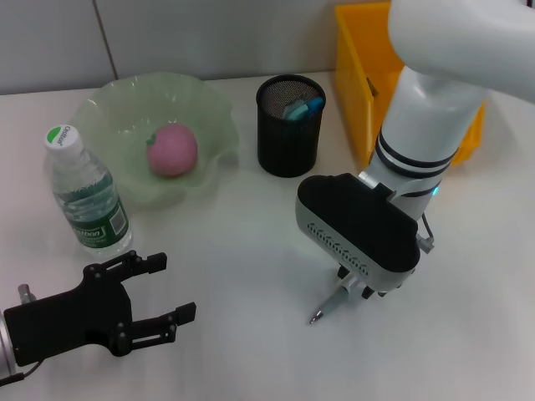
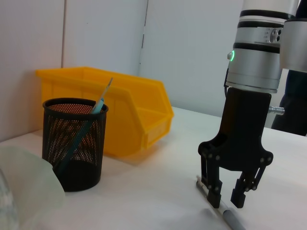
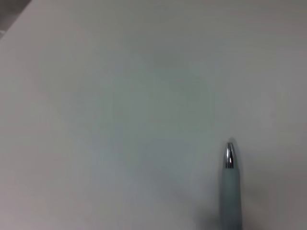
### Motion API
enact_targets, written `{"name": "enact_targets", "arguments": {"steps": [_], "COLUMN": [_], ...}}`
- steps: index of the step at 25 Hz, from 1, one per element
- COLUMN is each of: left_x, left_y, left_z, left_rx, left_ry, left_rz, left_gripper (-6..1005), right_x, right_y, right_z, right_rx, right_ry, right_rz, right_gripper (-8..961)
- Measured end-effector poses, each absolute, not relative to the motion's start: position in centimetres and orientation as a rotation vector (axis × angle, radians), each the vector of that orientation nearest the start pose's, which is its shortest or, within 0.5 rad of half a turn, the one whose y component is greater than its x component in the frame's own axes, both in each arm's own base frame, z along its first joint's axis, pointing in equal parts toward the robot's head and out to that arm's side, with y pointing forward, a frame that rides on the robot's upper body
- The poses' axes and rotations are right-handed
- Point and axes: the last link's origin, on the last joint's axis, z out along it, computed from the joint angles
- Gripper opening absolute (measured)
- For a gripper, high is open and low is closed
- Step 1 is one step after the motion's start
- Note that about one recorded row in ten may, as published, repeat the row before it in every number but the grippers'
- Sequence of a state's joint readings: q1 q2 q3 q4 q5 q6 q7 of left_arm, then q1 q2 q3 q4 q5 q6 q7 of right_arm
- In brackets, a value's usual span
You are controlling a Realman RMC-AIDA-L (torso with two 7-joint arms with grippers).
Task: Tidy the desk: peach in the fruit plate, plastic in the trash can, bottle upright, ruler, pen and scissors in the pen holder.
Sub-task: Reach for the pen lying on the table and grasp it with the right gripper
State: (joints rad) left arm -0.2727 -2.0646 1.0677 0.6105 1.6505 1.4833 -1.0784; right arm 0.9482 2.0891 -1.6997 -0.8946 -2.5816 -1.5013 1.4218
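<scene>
Right gripper [image 2: 229, 192] points straight down, fingers astride the pen [image 2: 229, 216]

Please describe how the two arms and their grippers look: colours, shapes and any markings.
The right arm is glossy white with black rings, a green light, and a black housing above a black two-fingered right gripper. The left gripper is matte black, angular, with bolted linkages and flat fingers.

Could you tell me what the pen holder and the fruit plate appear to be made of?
The pen holder looks like black metal wire mesh with a matte finish: its wall is a fine see-through grid. The fruit plate looks like pale green translucent glass or plastic, glossy, with a wavy rim; which of the two cannot be told.
</scene>
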Motion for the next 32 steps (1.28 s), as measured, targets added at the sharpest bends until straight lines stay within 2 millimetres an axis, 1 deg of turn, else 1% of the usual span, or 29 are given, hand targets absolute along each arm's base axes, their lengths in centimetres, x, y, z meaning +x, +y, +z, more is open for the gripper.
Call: {"name": "enact_targets", "arguments": {"steps": [9,22,32], "left_x": [-29.97,-29.94,-29.87], "left_y": [26.33,26.55,26.68], "left_z": [-3.01,-2.82,-2.75], "left_rx": [-2.704,-2.694,-2.695], "left_ry": [-0.472,-0.469,-0.461], "left_rz": [-0.726,-0.730,-0.728], "left_gripper": [835,834,834], "right_x": [15.26,15.49,15.71], "right_y": [36.09,36.03,35.96], "right_z": [-8.06,-8.21,-8.52], "right_rx": [-3.007,-3.004,-3.007], "right_ry": [-1.087,-1.096,-1.107], "right_rz": [-1.131,-1.146,-1.144], "right_gripper": [365,259,203]}}
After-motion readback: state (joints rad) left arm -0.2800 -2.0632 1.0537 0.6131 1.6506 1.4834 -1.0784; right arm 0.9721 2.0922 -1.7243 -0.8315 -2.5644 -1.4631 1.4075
